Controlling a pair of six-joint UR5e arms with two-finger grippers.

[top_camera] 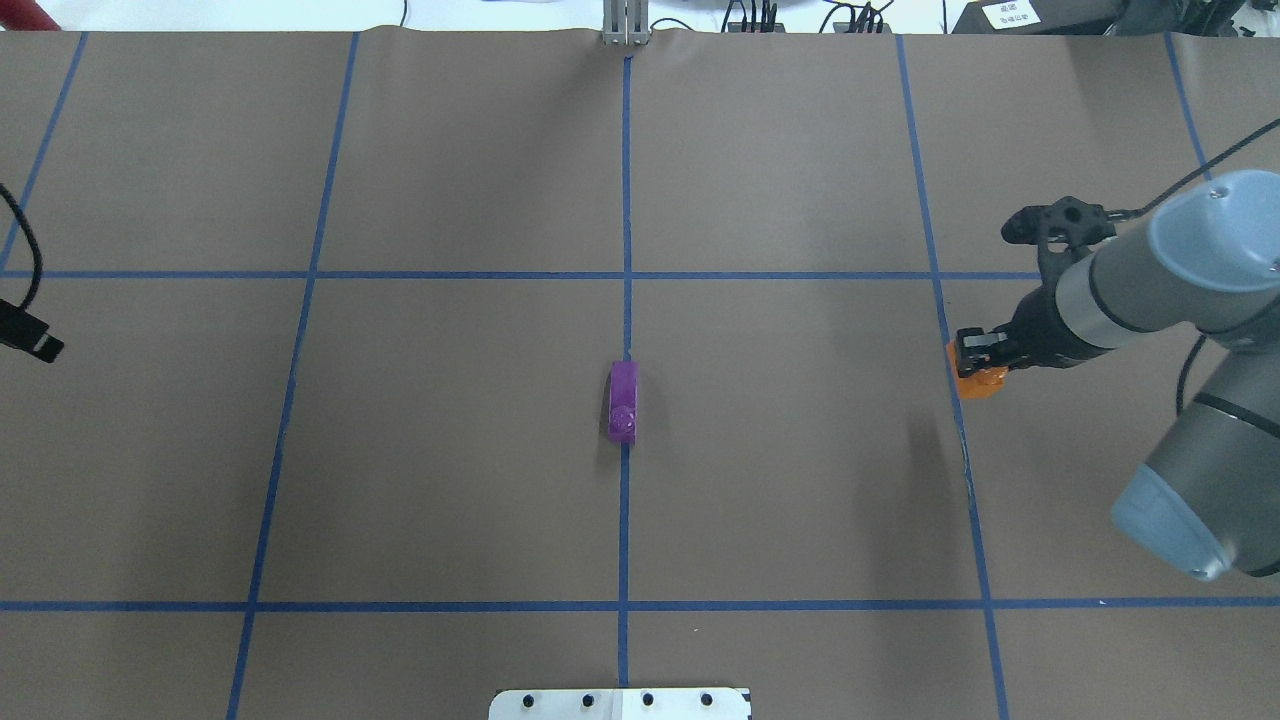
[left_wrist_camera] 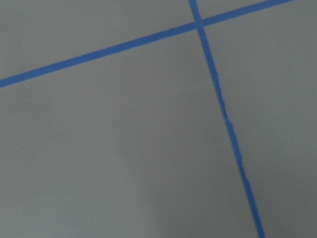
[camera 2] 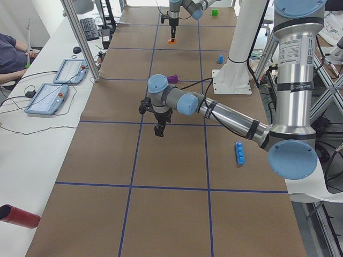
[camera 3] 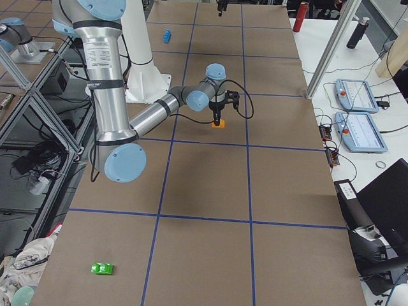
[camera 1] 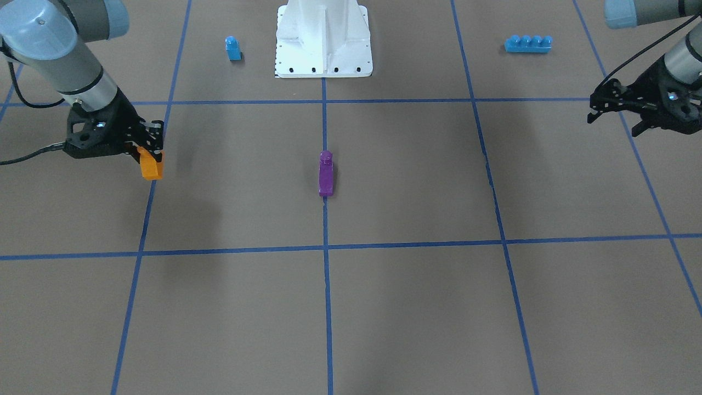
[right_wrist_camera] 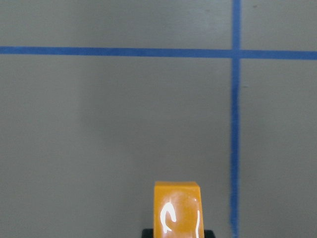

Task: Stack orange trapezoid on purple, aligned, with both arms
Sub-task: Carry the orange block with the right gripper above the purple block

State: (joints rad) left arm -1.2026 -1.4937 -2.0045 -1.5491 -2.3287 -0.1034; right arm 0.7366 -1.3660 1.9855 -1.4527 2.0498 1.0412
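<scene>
The orange trapezoid (camera 1: 151, 166) is clamped in my right gripper (camera 1: 148, 154), shut on it and holding it above the table on the robot's right side. It also shows in the overhead view (top_camera: 980, 382) and the right wrist view (right_wrist_camera: 177, 208). The purple brick (camera 1: 326, 174) lies on the centre blue line, alone, far from both grippers; it also shows in the overhead view (top_camera: 623, 401). My left gripper (camera 1: 613, 123) hovers open and empty far out on the robot's left side. The left wrist view shows only bare table and tape lines.
A small blue single-stud brick (camera 1: 233, 48) and a long blue four-stud brick (camera 1: 528, 43) sit on either side of the white base pedestal (camera 1: 323, 38). A green brick (camera 3: 102, 269) lies at the robot's far right end. Blue tape lines grid the brown table.
</scene>
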